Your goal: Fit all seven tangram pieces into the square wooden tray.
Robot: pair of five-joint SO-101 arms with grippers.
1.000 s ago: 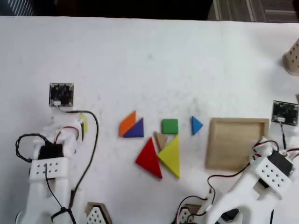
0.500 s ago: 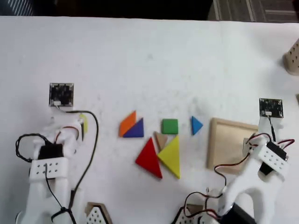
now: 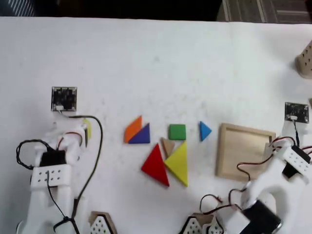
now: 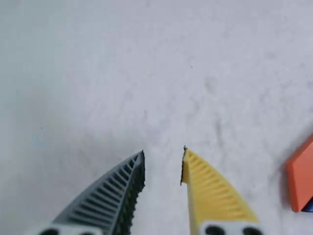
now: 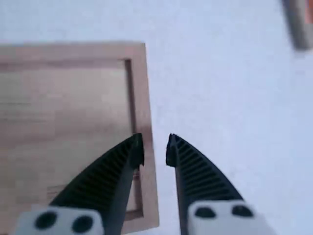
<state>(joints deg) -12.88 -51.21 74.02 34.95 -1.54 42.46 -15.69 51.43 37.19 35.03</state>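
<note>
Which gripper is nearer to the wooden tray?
Right. The right gripper is over the wooden tray at its rim; the left gripper is over bare table near the orange piece.

Square wooden tray lying flat, bare inside, seven coloured tangram pieces clustered just beside it

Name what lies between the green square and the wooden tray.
The small blue triangle lies between the green square and the wooden tray, apart from both, as the high view shows.
</note>
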